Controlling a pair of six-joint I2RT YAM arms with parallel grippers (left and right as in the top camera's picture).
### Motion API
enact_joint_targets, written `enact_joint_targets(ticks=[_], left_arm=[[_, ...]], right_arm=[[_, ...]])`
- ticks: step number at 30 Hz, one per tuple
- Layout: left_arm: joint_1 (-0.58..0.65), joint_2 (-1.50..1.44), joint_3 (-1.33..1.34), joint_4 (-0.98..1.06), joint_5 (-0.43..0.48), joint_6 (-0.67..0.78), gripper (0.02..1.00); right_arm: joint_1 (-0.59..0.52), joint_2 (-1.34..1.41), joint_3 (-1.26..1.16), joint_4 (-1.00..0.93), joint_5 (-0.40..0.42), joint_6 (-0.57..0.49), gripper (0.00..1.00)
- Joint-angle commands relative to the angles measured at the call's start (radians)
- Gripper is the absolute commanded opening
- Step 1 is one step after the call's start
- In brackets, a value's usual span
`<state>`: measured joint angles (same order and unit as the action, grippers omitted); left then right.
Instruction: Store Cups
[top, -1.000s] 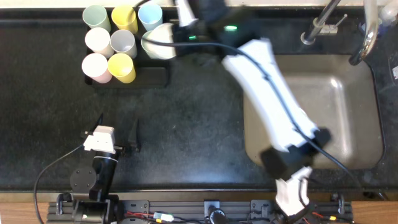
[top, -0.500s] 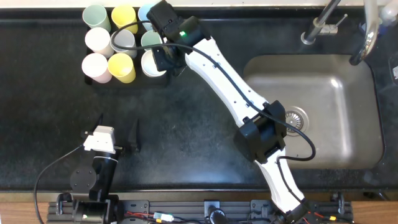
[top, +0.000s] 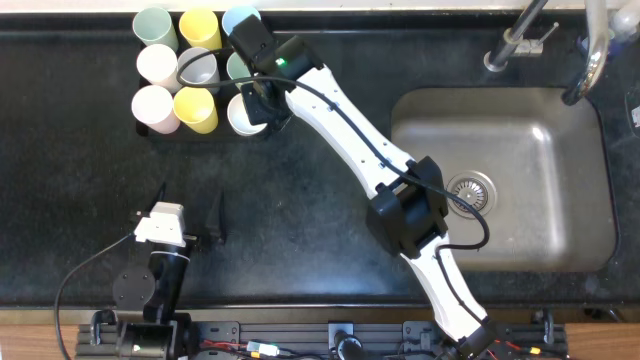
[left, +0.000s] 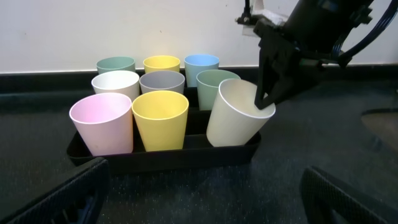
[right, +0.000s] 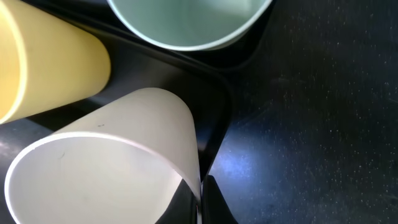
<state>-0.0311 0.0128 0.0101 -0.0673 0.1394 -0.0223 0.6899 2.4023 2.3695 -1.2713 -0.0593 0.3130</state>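
1. Your left gripper (top: 192, 208) sat low over the dark counter (top: 300, 230) near its own base, well apart from the tray (left: 161, 158). Its fingers were spread apart with nothing between them.
2. Along the tray's left side you had 3 cups standing upright: the pink cup (left: 102, 124) nearest the arms, the white cup (left: 115, 81) behind it, and the pale green cup (left: 115, 64) at the back.
3. The middle row ran the same way, with the front yellow cup (left: 160, 121), the grey cup (left: 161, 81) and the rear yellow cup (left: 161, 63) all upright.
4. On the tray's right side, the blue cup (left: 201, 62) stood at the back and the green cup (left: 217, 81) in the middle. The cream cup (left: 233, 121) was in the front corner slot, with its base down inside the tray wall and its rim tilted out to the right.
5. Your right gripper (left: 266, 99) was clamped on that cream cup's rim, with its arm reaching across from the right past the sink (top: 540, 180).
6. By my reading, 8 of 9 cups were stored and the 9th was nearly home. What remained for you was to bring it upright, let go of the rim and draw the arm clear without nudging the green cup just beside it.
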Motion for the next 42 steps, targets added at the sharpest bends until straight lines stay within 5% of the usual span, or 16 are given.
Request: enact_joint_targets(ticks=[1,9,22,30,34,42], left_arm=[[-0.003,-0.010,-0.002,0.000,0.014,0.016,1.000],[-0.003,-0.010,-0.002,0.000,0.014,0.015,0.998],[-0.003,-0.010,-0.002,0.000,0.014,0.015,1.000],[-0.003,-0.010,-0.002,0.000,0.014,0.015,0.998],[-0.003,-0.010,-0.002,0.000,0.014,0.016,1.000],[-0.003,-0.010,-0.002,0.000,0.014,0.016,0.998]], right_arm=[[0.012,0.002,0.028,0.004,0.010,0.005,0.042],[0.012,0.016,0.027,0.020,0.027,0.005,0.106],[0.006,-0.035,0.028,0.056,0.026,0.000,0.581],[-0.138,-0.304,0.016,0.008,0.015,-0.142,0.814],[-0.256,-0.489,-0.143,0.007,0.016,-0.248,0.985],[-0.518,-1.091,-0.851,0.350,-0.008,-0.296,0.998]])
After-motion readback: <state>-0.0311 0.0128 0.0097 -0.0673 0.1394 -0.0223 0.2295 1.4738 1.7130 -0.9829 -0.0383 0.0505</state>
